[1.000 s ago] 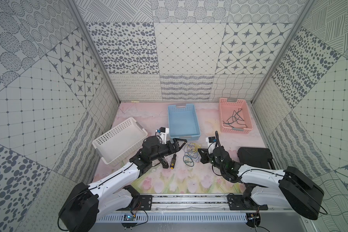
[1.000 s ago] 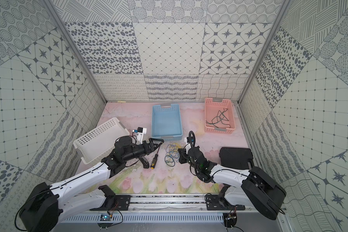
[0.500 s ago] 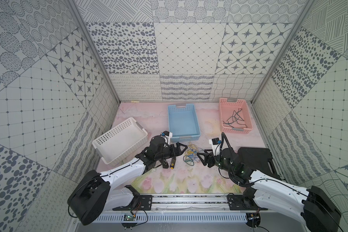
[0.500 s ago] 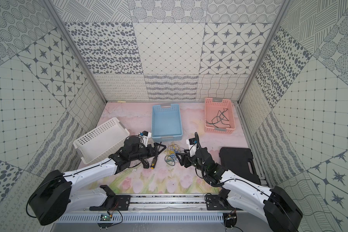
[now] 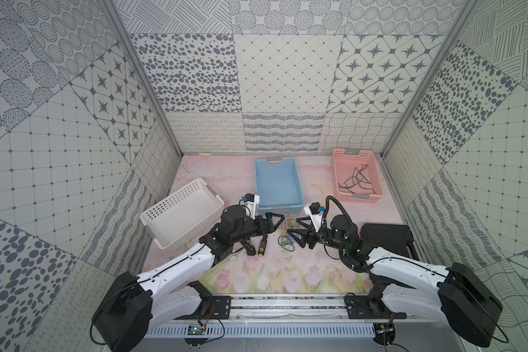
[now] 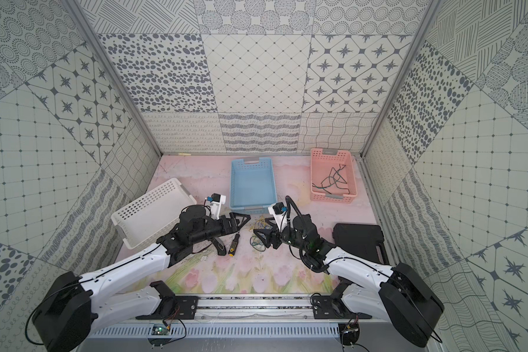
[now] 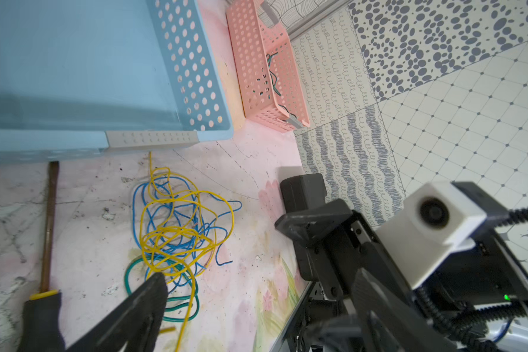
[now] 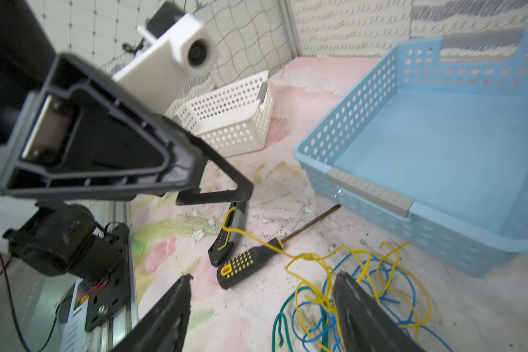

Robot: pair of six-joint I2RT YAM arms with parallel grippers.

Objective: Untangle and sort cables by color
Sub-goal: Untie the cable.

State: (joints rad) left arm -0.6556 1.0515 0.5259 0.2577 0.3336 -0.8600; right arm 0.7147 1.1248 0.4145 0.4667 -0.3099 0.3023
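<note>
A tangle of blue, yellow and green cables [image 5: 288, 233] [image 6: 260, 232] lies on the mat in front of the blue basket [image 5: 297, 183]. My left gripper [image 5: 274, 226] [image 7: 262, 304] is open at the tangle's left side; its fingers [image 7: 148, 301] are well above the green loop [image 7: 128, 279]. From the right, my open right gripper [image 5: 294, 230] [image 8: 262, 300] faces the same cables [image 8: 366, 274], with one finger [image 8: 352, 304] over the wires and nothing held. Dark cables [image 5: 355, 179] lie in the pink basket [image 5: 375, 183].
A black-and-yellow screwdriver [image 5: 262, 245] [image 8: 241, 266] and a black-and-yellow knife [image 8: 226, 240] lie left of the tangle. A white basket [image 5: 153, 213] stands tilted at the left. A black case [image 5: 387, 234] is at the right.
My right gripper has gone from shut to open and reached left to the tangle. The left arm has hardly moved, its gripper still open.
</note>
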